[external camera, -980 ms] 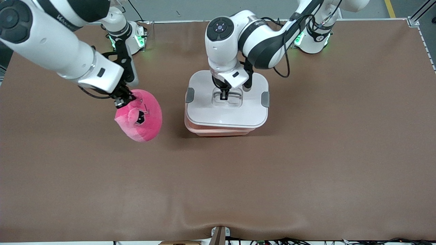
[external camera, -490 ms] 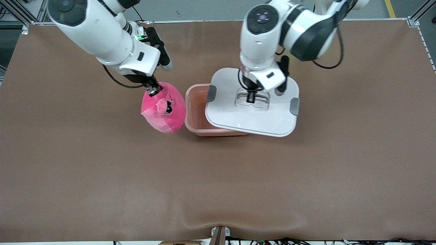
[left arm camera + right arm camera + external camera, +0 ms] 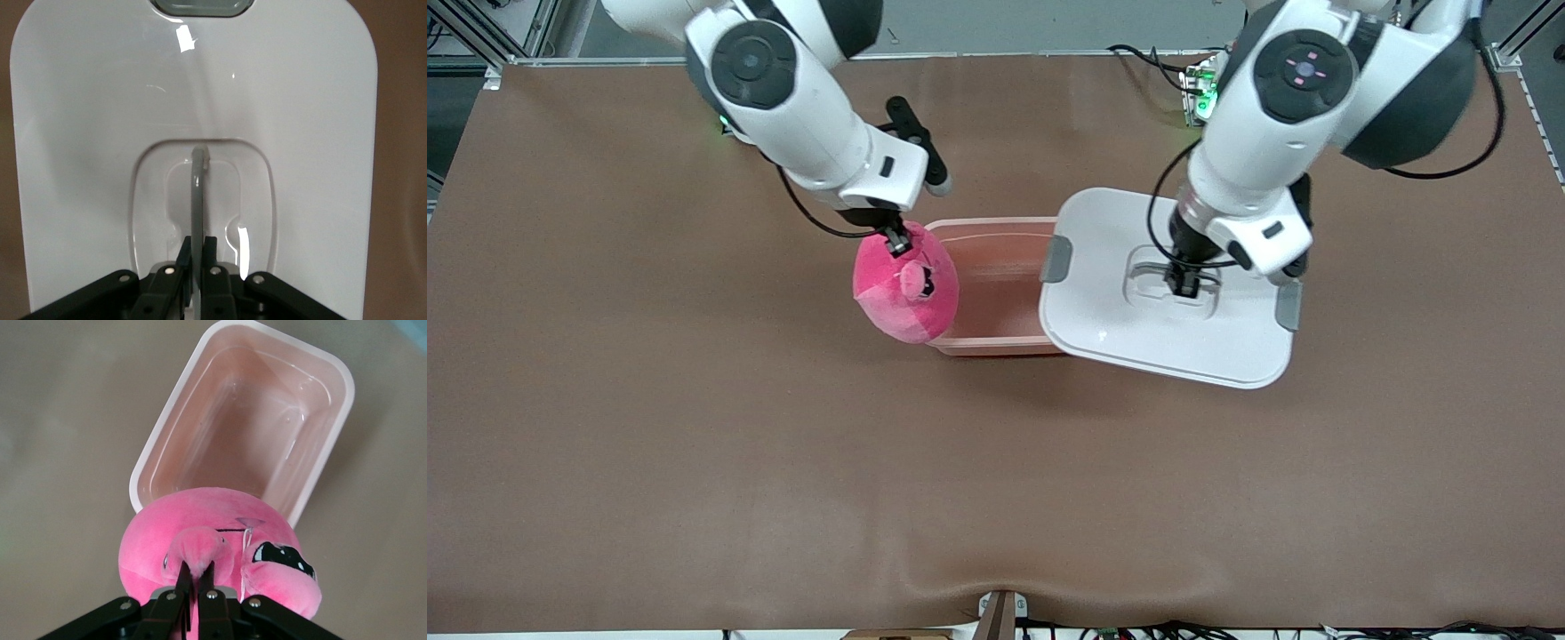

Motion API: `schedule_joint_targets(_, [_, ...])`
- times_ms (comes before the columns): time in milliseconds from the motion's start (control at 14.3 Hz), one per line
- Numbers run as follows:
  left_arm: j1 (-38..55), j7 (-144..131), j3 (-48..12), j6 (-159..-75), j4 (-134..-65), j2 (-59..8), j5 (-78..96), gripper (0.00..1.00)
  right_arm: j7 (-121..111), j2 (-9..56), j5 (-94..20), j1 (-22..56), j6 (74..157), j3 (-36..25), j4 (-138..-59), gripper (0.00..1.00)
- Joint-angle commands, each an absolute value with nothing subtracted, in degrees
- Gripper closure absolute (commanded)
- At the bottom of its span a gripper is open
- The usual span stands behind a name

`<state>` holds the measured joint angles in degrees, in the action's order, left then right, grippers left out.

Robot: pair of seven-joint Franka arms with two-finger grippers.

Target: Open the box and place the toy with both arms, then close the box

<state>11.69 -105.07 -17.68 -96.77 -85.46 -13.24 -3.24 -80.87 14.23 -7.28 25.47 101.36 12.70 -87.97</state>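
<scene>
Left gripper (image 3: 1183,283) is clenched on the thin grey handle (image 3: 197,200) that stands up out of the recessed well in the middle of the white lid (image 3: 1138,342), its two fingers pinching the handle from either side, as the left wrist view shows. It holds the lid up in the air, slightly tilted, over the brown surface (image 3: 694,462) just beside the tub and toward the left arm's end of the table; one edge of the lid overlaps the tub's rim. A grey clip (image 3: 1056,259) sits on each short side of the glossy, rounded-rectangular lid.

Right gripper (image 3: 897,242) is grasping the toy (image 3: 903,302) by its small, paler pink nub (image 3: 197,550), the fingers closed tight on it in the right wrist view. The toy is a hot-pink, rounded, egg-shaped plush with a black mark on its face, and it hangs below the gripper over the tub's rim at the end toward the right arm.

Uncovered, the box (image 3: 996,342) rests on the surface, about midway between the two arms' ends. It is a translucent pink plastic tub with rounded corners and a pale rim, and nothing lies in the part of its interior that shows.
</scene>
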Motion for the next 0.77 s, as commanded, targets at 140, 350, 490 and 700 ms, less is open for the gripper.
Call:
schedule_joint_targets(140, [4.5,-94.2,-18.0,-92.4,-86.0,-10.5,-1.1,1.0,-77.8,13.7,-6.8,28.1,103.0,12.5,-89.4,1.0])
schedule_joint_targets(350, [0.9,-88.9,-17.9,-90.9,-86.0,-10.4,-0.4,1.0,-77.8,13.6,-6.7,29.2,103.1,12.5,-89.7,1.0])
schedule_joint_targets(490, [-0.8,-86.3,-17.9,-89.9,-86.0,-10.3,-0.4,1.0,-77.8,13.6,-6.5,29.3,103.1,12.5,-89.7,1.0])
schedule_joint_targets(700, [-1.2,-84.2,-17.8,-87.8,-84.2,-9.9,0.2,1.0,-77.8,14.1,-5.5,30.1,104.8,12.5,-90.2,1.0])
